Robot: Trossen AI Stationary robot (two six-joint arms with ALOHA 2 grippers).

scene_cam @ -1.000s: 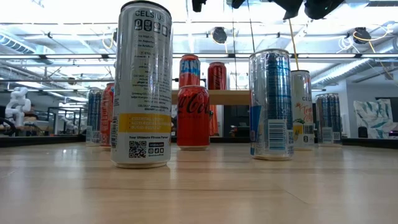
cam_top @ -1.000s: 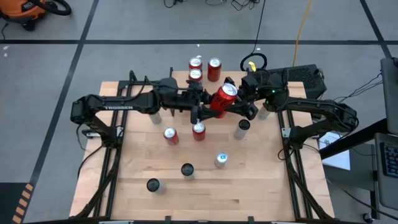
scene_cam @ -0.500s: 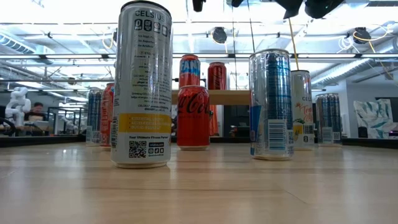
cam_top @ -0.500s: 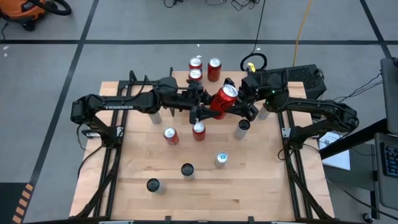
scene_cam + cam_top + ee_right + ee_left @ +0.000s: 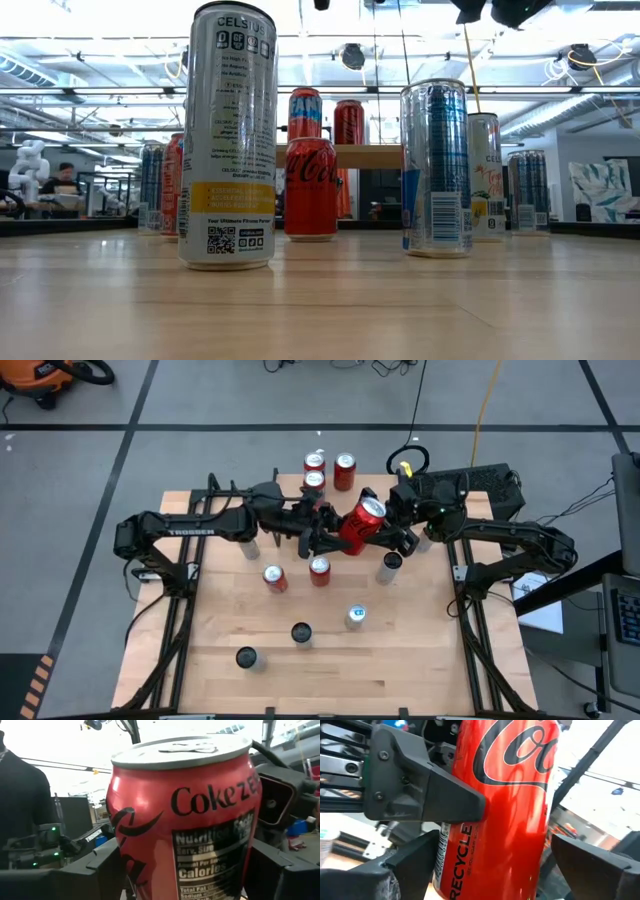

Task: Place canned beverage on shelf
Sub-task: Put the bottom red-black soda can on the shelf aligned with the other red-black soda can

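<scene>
A red Coke Zero can hangs tilted above the table's far middle, top toward the far right. My right gripper reaches in from the right and is shut on it. My left gripper comes from the left and is open, its fingers on either side of the can's lower body. The shelf stands at the far edge on thin black legs. Red cans stand on its wooden top. In the low view dark gripper parts show at the top edge. My right gripper pinches the can's body between its two fingers, on opposite sides. The fingers come from the table's right, slanting upward, across the can. The can is lifted clear of the table and tilted. My left gripper has one finger close against the can's side; I cannot tell whether it touches. The other finger stands apart from the can.
Several cans stand on the table below and nearer: two red ones, a dark-topped one and others. Three red cans stand at the far edge.
My left gripper has rolled a little at the wrist beside the can, shifting slightly. The can and my right gripper have kept still.
</scene>
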